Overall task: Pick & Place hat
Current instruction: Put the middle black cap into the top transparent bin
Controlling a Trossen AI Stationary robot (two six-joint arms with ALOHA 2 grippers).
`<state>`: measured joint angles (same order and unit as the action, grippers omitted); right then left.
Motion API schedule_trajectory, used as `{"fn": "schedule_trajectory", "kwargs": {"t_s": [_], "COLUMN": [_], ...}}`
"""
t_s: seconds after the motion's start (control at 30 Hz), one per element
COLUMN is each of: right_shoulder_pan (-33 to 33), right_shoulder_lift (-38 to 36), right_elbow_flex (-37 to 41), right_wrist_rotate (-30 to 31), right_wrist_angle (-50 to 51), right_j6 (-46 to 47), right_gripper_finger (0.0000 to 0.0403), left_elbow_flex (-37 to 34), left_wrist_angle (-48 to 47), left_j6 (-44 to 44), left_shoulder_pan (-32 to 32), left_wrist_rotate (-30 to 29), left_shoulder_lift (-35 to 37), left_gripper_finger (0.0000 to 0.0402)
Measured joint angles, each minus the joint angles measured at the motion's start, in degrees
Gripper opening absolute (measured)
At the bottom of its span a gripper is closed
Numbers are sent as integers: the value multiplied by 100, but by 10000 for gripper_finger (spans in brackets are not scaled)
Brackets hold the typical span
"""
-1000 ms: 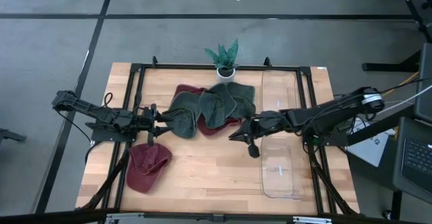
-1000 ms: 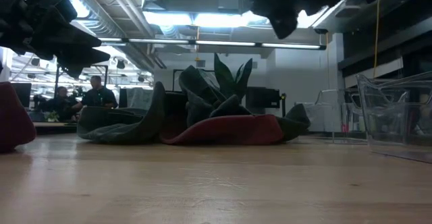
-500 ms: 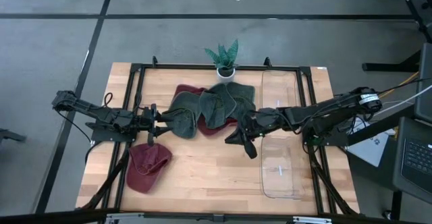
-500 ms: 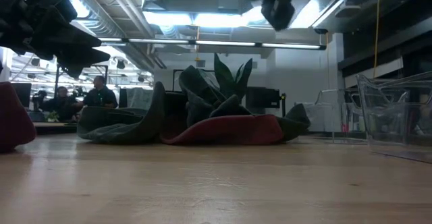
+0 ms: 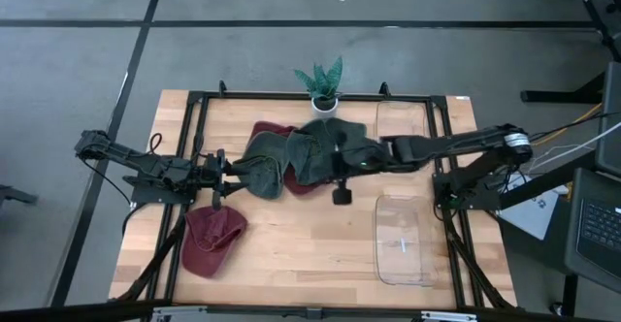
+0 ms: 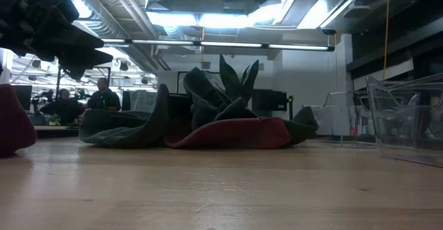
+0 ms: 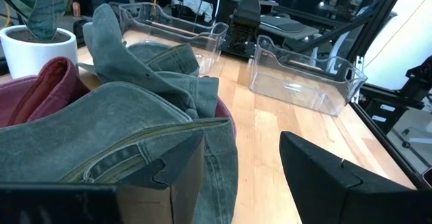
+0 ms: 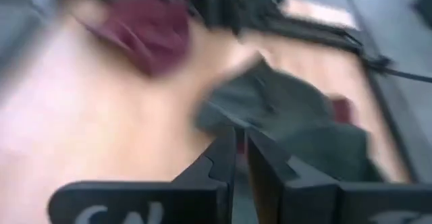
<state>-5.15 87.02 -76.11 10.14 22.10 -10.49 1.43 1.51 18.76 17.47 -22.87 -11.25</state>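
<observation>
A pile of grey-green and dark red hats (image 5: 303, 154) lies at the table's middle, toward the far edge, and shows in the low view as a heap of hats (image 6: 221, 122). One more dark red hat (image 5: 213, 240) rests flat near the left front. My left gripper (image 5: 225, 173) is open at the pile's left end, with a grey-green hat (image 7: 101, 133) under one finger. My right gripper (image 5: 338, 162) hovers over the pile's right part with its fingers (image 8: 239, 160) shut, just showing at the top edge of the low view. My left gripper has one finger (image 7: 179, 166) over the grey-green hat's edge (image 7: 145, 150), coming level from the table's left. I cannot tell whether it touches the cloth.
A potted plant (image 5: 324, 89) stands at the far edge behind the pile. Two clear plastic bins sit on the right, one far (image 5: 400, 123) and one near (image 5: 403, 240). A black frame (image 5: 194, 109) runs round the table. Bare wood lies in front of the pile.
My right gripper has moved from the table's middle toward the far left, over the hat pile, and risen to the top edge of the low view. The hats lie as before.
</observation>
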Motion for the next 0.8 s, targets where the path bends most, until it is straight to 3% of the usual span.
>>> {"fn": "schedule_trajectory", "kwargs": {"t_s": [0.2,0.4,0.8], "right_shoulder_pan": [104,129,148], "right_shoulder_lift": [651,1239,1648], "right_elbow_flex": [-564,-658,-661], "right_wrist_rotate": [721,1173,1239], "right_wrist_angle": [836,970,1287], "right_j6": [-669,-956,-1531], "right_gripper_finger": [36,36,48], "left_elbow_flex": [0,0,0], "left_wrist_angle": [-10,2,-1], "left_j6": [0,0,0], "left_shoulder_pan": [0,-1,1], "left_wrist_rotate": [-4,-3,0], "left_shoulder_lift": [-2,-1,-2], "left_gripper_finger": [190,191,191]}}
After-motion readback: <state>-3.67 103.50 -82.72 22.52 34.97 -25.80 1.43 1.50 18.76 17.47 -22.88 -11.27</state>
